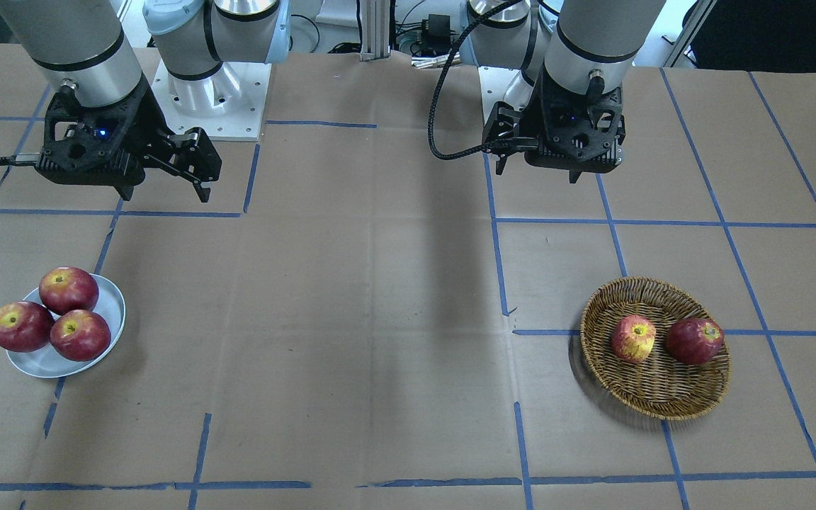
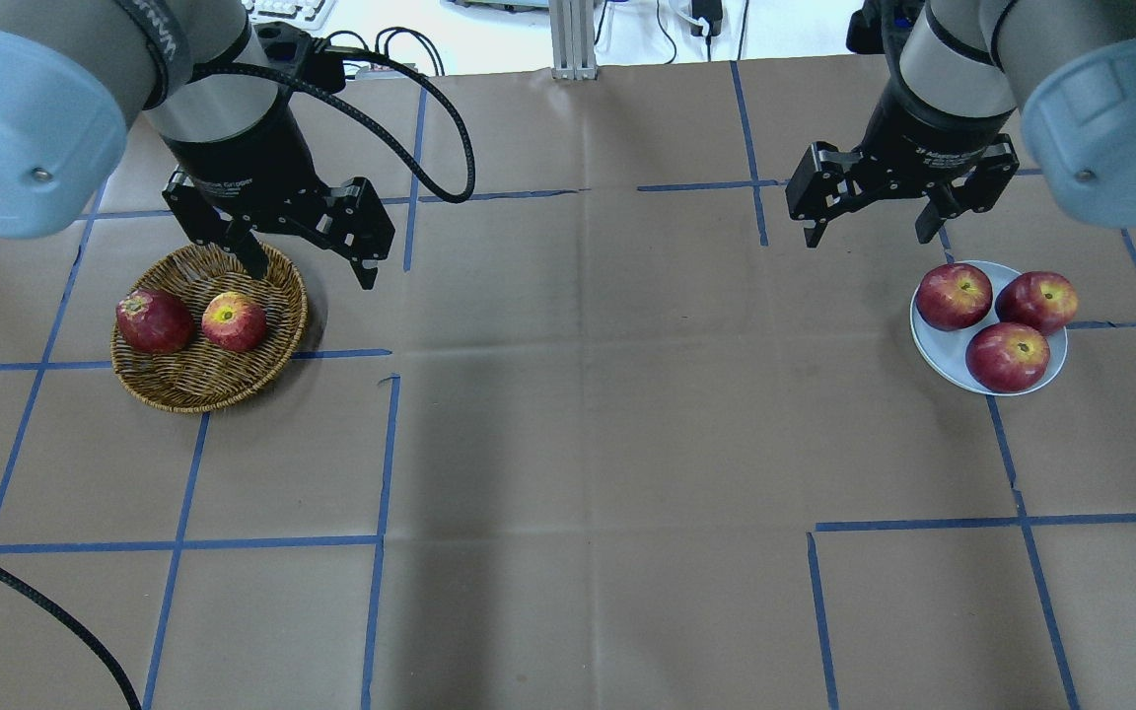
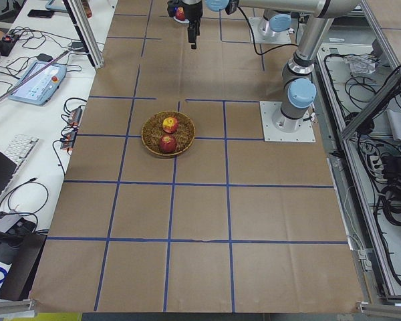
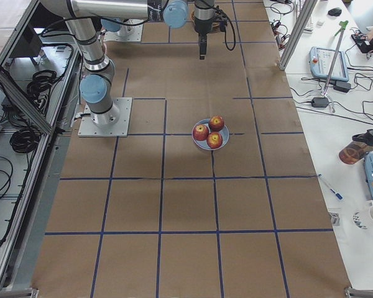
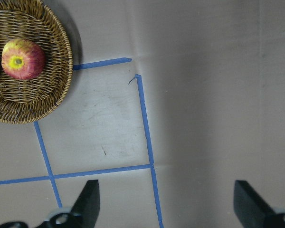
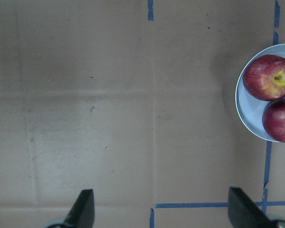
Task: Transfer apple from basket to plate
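Note:
The apple (image 2: 234, 321), light red with yellow streaks, lies in the tan wicker basket (image 2: 208, 380) at the table's left, beside a darker red apple (image 2: 154, 320). It also shows in the left wrist view (image 5: 23, 59) and the front view (image 1: 633, 338). My left gripper (image 2: 312, 271) is open and empty, raised to the right of and behind the basket. The pale blue-white plate (image 2: 938, 345) at the right holds three dark red apples (image 2: 1007, 356). My right gripper (image 2: 867, 235) is open and empty, raised just left of and behind the plate.
The table is covered in brown paper with blue tape lines (image 2: 381, 454). The arm bases (image 1: 210, 106) stand at the robot's edge. Keyboards, cables and a teach pendant (image 3: 37, 77) lie off the table's sides.

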